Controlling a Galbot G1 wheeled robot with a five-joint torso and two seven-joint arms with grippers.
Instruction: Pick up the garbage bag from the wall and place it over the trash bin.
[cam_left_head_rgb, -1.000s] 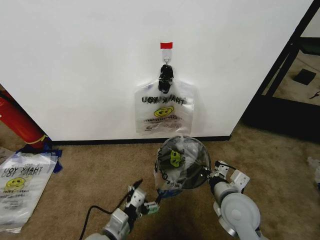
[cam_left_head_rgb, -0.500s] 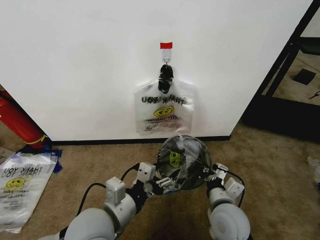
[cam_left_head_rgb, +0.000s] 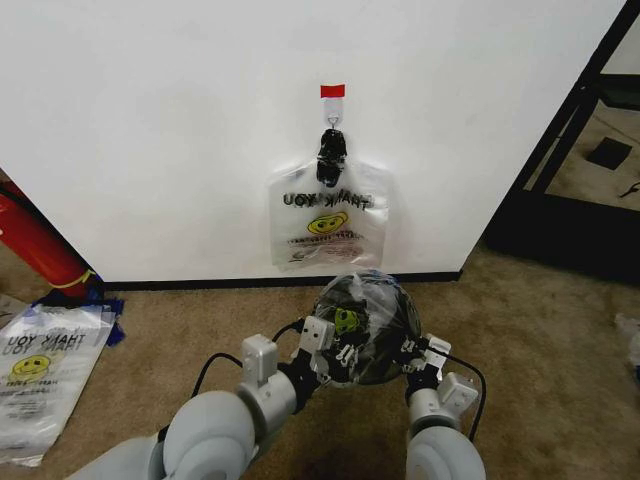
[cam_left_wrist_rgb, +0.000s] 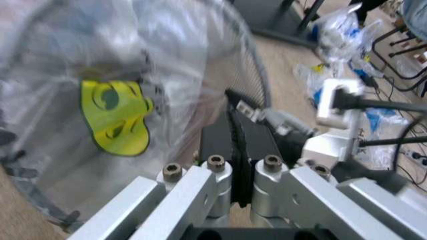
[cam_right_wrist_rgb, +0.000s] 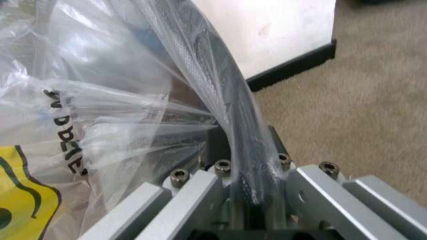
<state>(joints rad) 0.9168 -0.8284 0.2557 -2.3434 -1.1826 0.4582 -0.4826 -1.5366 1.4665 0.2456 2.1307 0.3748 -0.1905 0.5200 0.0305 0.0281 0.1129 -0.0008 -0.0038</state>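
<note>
White wall, brown carpet, and both arms now working the bin rim.

The plain white wall has another see-through THANK YOU bag hanging off its black hook clip, but the thin clear garbage bag with the yellow smiley is already draped in the small round dark trash bin on the carpet. In the last second the left gripper came up from low to the near-left rim, jaws clenched. The right gripper stays clamped on rim plus plastic. Looks like final seating.
</note>
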